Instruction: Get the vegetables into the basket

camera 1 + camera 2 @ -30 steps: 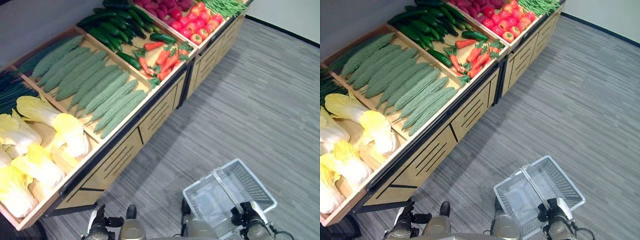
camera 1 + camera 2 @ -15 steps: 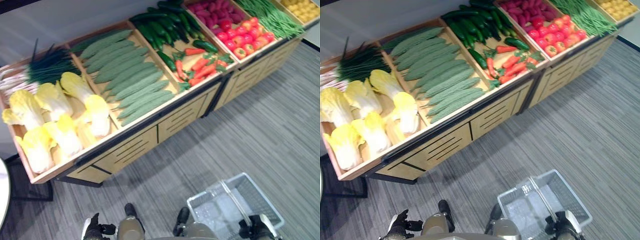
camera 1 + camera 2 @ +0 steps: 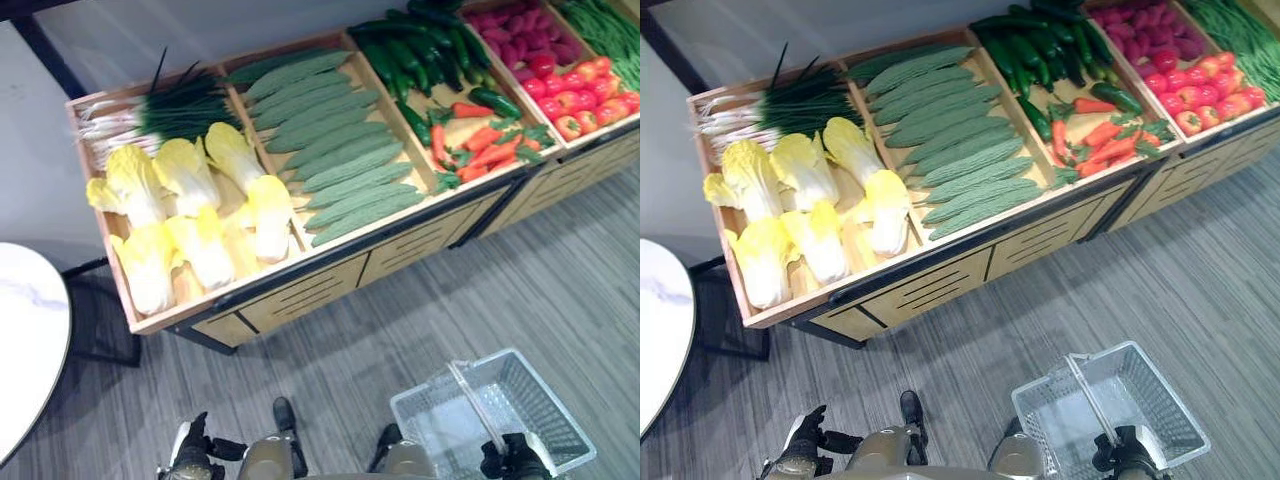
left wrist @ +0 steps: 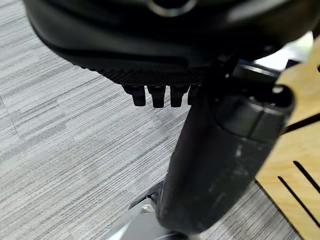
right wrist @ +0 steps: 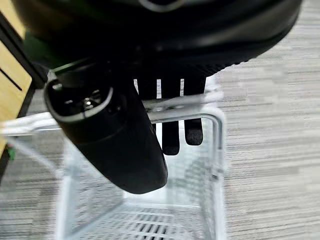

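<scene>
Vegetables lie sorted in the long light-wood market stand [image 3: 300, 290] across the top of the left eye view: pale yellow-white napa cabbages [image 3: 190, 215] at its left end with green-topped spring onions [image 3: 150, 110] behind them, bumpy green bitter gourds [image 3: 335, 140] in the next bin, then dark green cucumbers [image 3: 420, 50], orange carrots [image 3: 480, 150] and red apples [image 3: 590, 95] toward the right. The clear wire-mesh shopping basket [image 3: 540, 400] hangs low over the grey striped carpet [image 3: 330, 370], well apart from the stand, with the right hand [image 3: 512, 460] at its handle and the left hand [image 3: 190, 460] down at the lower left. In the right eye view, a round white table top [image 3: 660, 330] sits at the left edge beside the stand. Over to the left wrist view: the left hand's fingers [image 4: 152, 95] are spread open, holding nothing, above the carpet. And the right wrist view: the right hand's fingers [image 5: 170, 135] and thumb wrap round the basket's silver handle bar [image 5: 185, 107], the mesh bottom bare below.
</scene>
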### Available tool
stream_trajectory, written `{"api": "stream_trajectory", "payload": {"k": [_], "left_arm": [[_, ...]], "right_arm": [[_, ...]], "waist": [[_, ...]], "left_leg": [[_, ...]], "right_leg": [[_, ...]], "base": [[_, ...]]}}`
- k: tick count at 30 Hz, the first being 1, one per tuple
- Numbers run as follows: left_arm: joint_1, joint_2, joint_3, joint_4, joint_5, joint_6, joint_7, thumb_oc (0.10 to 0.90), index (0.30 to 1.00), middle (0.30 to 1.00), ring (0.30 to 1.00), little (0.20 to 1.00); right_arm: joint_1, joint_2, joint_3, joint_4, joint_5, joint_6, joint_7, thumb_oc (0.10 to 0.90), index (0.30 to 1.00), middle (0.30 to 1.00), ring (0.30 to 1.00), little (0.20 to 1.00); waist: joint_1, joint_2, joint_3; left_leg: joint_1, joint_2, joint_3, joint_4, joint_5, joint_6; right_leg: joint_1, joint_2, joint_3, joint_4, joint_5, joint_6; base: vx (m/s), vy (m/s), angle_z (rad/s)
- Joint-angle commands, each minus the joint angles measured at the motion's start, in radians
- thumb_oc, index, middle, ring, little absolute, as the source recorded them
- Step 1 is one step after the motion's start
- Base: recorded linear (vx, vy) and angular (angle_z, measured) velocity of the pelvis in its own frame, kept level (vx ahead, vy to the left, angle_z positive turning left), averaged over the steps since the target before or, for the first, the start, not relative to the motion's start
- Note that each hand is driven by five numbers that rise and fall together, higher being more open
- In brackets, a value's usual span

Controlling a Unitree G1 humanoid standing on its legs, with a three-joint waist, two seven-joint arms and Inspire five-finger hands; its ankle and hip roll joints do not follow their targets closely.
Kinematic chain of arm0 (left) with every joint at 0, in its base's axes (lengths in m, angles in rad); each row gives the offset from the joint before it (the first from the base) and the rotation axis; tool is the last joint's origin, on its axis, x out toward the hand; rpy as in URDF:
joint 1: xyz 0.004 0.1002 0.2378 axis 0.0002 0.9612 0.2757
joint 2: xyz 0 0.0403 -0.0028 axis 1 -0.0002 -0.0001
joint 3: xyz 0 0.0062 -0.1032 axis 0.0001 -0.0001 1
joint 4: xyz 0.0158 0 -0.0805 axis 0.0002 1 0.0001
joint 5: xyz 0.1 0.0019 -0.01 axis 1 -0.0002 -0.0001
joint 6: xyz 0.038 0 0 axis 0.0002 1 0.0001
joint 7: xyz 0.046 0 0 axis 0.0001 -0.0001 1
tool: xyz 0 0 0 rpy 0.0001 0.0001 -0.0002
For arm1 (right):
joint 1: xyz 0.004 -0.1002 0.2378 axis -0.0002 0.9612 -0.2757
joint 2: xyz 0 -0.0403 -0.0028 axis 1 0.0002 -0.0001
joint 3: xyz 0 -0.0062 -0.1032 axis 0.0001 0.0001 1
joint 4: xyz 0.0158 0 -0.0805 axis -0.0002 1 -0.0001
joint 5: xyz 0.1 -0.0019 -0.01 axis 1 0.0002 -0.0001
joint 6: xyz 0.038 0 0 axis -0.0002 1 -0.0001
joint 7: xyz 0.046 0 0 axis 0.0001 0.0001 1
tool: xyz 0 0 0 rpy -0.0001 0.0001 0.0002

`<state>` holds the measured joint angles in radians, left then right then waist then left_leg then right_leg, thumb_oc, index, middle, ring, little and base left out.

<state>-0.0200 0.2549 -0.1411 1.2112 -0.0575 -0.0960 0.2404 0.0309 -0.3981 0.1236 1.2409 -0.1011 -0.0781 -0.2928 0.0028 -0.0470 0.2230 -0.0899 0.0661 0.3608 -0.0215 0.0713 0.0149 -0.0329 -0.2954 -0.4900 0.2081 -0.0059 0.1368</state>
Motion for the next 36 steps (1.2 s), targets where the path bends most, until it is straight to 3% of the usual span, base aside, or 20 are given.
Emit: {"api": "stream_trajectory", "payload": {"k": [1, 2, 4, 7, 10, 14, 18, 24, 26, 28, 30, 32, 34, 36], "left_arm": [[-0.01, 0.034, 0.01, -0.028, 0.006, -0.022, 0.02, 0.9, 1.0, 1.0, 1.0, 1.0], [-0.017, 0.039, -0.001, -0.04, -0.006, -0.029, 0.022, 0.9, 1.0, 1.0, 1.0, 1.0], [-0.033, 0.045, 0.002, -0.035, -0.019, -0.037, 0.033, 0.9, 1.0, 1.0, 1.0, 1.0], [-0.053, 0.057, 0.008, -0.038, -0.035, -0.043, 0.05, 0.9, 1.0, 1.0, 1.0, 1.0], [-0.056, 0.07, 0.027, -0.025, -0.04, -0.049, 0.074, 0.9, 1.0, 1.0, 1.0, 1.0], [-0.056, 0.072, 0.06, -0.003, -0.055, -0.046, 0.099, 0.9, 1.0, 1.0, 1.0, 1.0], [-0.063, 0.04, 0.148, 0.017, -0.172, -0.069, 0.168, 0.9, 1.0, 1.0, 1.0, 1.0], [-0.07, 0.007, 0.322, -0.037, -0.455, -0.174, 0.28, 0.9, 1.0, 1.0, 1.0, 1.0], [-0.088, 0.028, 0.452, -0.012, -0.612, -0.214, 0.312, 0.9, 1.0, 1.0, 1.0, 1.0], [-0.091, 0.035, 0.472, 0.009, -0.633, -0.211, 0.305, 0.9, 1.0, 1.0, 1.0, 1.0], [-0.092, 0.083, 0.568, 0.064, -0.73, -0.228, 0.321, 0.9, 1.0, 1.0, 1.0, 1.0], [-0.094, 0.111, 0.589, 0.079, -0.735, -0.23, 0.33, 0.9, 1.0, 1.0, 1.0, 1.0], [-0.092, 0.208, 0.631, 0.109, -0.703, -0.234, 0.371, 0.9, 1.0, 1.0, 1.0, 1.0], [-0.093, 0.231, 0.634, 0.105, -0.684, -0.233, 0.38, 0.9, 1.0, 1.0, 1.0, 1.0]], "right_arm": [[-0.054, -0.05, -0.006, -0.019, 0.025, -0.014, -0.039, 0.4, 0.3, 0.3, 0.3, 0.3], [-0.056, -0.045, -0.002, -0.018, 0.029, -0.016, -0.041, 0.4, 0.3, 0.3, 0.3, 0.3], [-0.055, -0.036, 0.001, -0.015, 0.043, -0.02, -0.044, 0.4, 0.3, 0.3, 0.3, 0.3], [-0.051, -0.022, 0.003, -0.007, 0.054, -0.023, -0.045, 0.4, 0.3, 0.3, 0.3, 0.3], [-0.043, -0.009, 0.003, -0.003, 0.061, -0.027, -0.052, 0.4, 0.3, 0.3, 0.3, 0.3], [-0.033, -0.004, -0.001, 0.009, 0.07, -0.033, -0.055, 0.4, 0.3, 0.3, 0.3, 0.3], [-0.021, 0.005, 0.002, 0.039, 0.075, -0.033, -0.073, 0.4, 0.3, 0.3, 0.3, 0.3], [-0.016, 0.01, 0.017, 0.055, 0.046, -0.017, -0.088, 0.4, 0.3, 0.3, 0.3, 0.3], [-0.012, 0.008, 0.019, 0.045, 0.029, -0.01, -0.091, 0.4, 0.3, 0.3, 0.3, 0.3], [-0.014, 0.007, 0.021, 0.046, 0.026, -0.009, -0.09, 0.4, 0.3, 0.3, 0.3, 0.3], [-0.013, 0.002, 0.027, 0.044, 0.018, -0.003, -0.079, 0.4, 0.3, 0.3, 0.3, 0.3], [-0.014, -0.002, 0.031, 0.043, 0.014, -0.003, -0.074, 0.4, 0.3, 0.3, 0.3, 0.3], [-0.014, -0.012, 0.042, 0.052, 0.005, -0.005, -0.065, 0.4, 0.3, 0.3, 0.3, 0.3], [-0.013, -0.01, 0.045, 0.05, 0.005, -0.01, -0.063, 0.4, 0.3, 0.3, 0.3, 0.3]], "waist": [[0.007, -0.02, 0.026], [-0.002, -0.015, 0.037], [-0.01, -0.009, 0.037], [-0.018, -0.016, 0.034], [-0.01, -0.032, 0.027], [-0.005, -0.032, 0.015], [-0.013, -0.025, -0.01], [-0.017, -0.018, -0.035], [-0.026, -0.019, -0.048], [-0.03, -0.019, -0.052], [-0.036, -0.017, -0.07], [-0.039, -0.017, -0.073], [-0.037, -0.013, -0.082], [-0.038, -0.015, -0.083]], "left_leg": [[0.032, 0.069, -0.028, 0.048, -0.032, -0.087], [0.036, 0.055, -0.062, 0.031, -0.03, -0.082], [0.046, 0.051, -0.104, 0.0, -0.018, -0.094], [0.042, 0.057, -0.154, -0.007, -0.011, -0.105], [0.044, 0.074, -0.166, -0.014, 0.003, -0.123], [0.046, 0.108, -0.18, -0.042, 0.038, -0.15], [0.062, 0.141, -0.182, -0.059, 0.061, -0.177], [0.091, 0.155, -0.161, -0.066, 0.061, -0.188], [0.102, 0.158, -0.153, -0.066, 0.051, -0.191], [0.107, 0.158, -0.15, -0.066, 0.046, -0.192], [0.12, 0.154, -0.142, -0.066, 0.035, -0.193], [0.122, 0.151, -0.139, -0.066, 0.031, -0.193], [0.129, 0.14, -0.136, -0.066, 0.023, -0.192], [0.13, 0.138, -0.135, -0.066, 0.021, -0.191]], "right_leg": [[-0.035, -0.027, 0.123, -0.041, 0.133, 0.099], [-0.076, 0.005, 0.222, -0.015, 0.135, 0.1], [-0.086, 0.026, 0.302, -0.12, 0.123, 0.093], [-0.098, 0.032, 0.391, -0.165, 0.127, 0.098], [-0.069, 0.044, 0.352, -0.204, 0.124, 0.093], [-0.037, 0.079, 0.313, -0.241, 0.115, 0.079], [0.02, 0.11, 0.267, -0.295, 0.109, 0.067], [0.041, 0.115, 0.265, -0.295, 0.092, 0.063], [0.047, 0.113, 0.266, -0.295, 0.091, 0.065], [0.049, 0.11, 0.266, -0.295, 0.092, 0.067], [0.057, 0.103, 0.268, -0.295, 0.097, 0.071], [0.058, 0.101, 0.271, -0.295, 0.097, 0.072], [0.061, 0.093, 0.274, -0.295, 0.103, 0.077], [0.061, 0.09, 0.274, -0.295, 0.104, 0.079]], "base": [[0.04, 0.161, 0.07], [0.06, 0.097, 0.49], [0.12, -0.031, 0.72], [0.09, -0.138, 0.47], [0.06, -0.219, 0.75], [0.04, -0.216, 0.19], [0.05, -0.139, 0.1], [0.02, -0.022, 0.01], [0.02, 0.025, -0.04], [0.02, 0.03, -0.07], [0.05, 0.065, -0.08], [0.03, 0.064, -0.1], [0.02, 0.079, -0.08], [0.01, 0.037, -0.03]]}}
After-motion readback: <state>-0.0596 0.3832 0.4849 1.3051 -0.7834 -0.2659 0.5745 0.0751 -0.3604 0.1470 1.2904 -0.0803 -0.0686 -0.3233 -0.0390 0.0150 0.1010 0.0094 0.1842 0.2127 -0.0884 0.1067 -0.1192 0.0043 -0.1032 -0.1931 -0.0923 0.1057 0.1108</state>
